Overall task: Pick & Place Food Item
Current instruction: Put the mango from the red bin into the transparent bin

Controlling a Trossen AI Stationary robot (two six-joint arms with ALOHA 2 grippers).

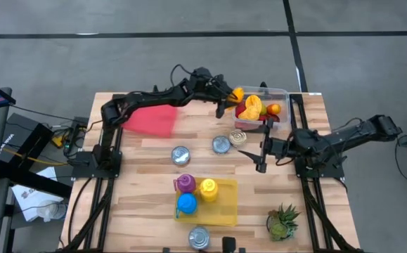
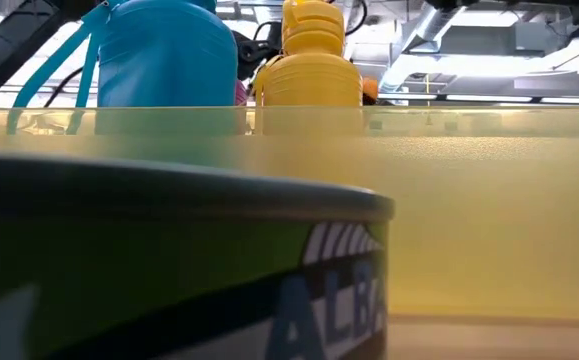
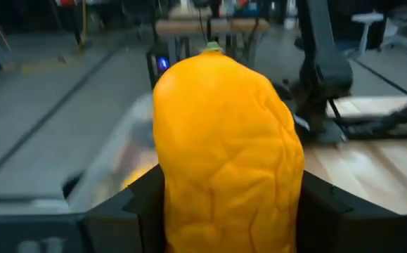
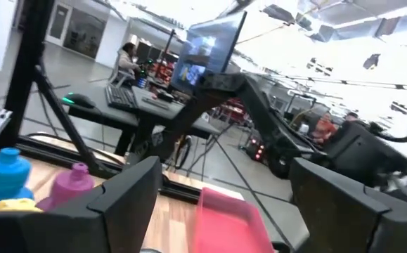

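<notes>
My left gripper [image 1: 231, 95] reaches over the far side of the table and is shut on an orange, wrinkled food item [image 3: 224, 140], which shows at the left rim of the clear plastic container [image 1: 282, 92]. The container holds yellow, red and orange food pieces. My right gripper [image 1: 261, 161] hangs open over the table in front of the container, and nothing sits between its fingers [image 4: 129, 193]. My left gripper pinches the orange food item between its two fingers [image 3: 143, 204], which sit on its lower sides [image 3: 175, 211]. The fingers come from the table's left. The item stands up past the fingertips, lifted clear of the table, beside the container's left rim.
A pink plate [image 1: 152, 119] lies under the left arm. Cans [image 1: 181, 155] [image 1: 221, 145] and a striped round piece [image 1: 238, 136] stand mid-table. A yellow tray [image 1: 224, 211] holds purple, blue and yellow bottles. Another can [image 1: 199, 237] and a potted plant [image 1: 282, 221] stand near the front edge.
</notes>
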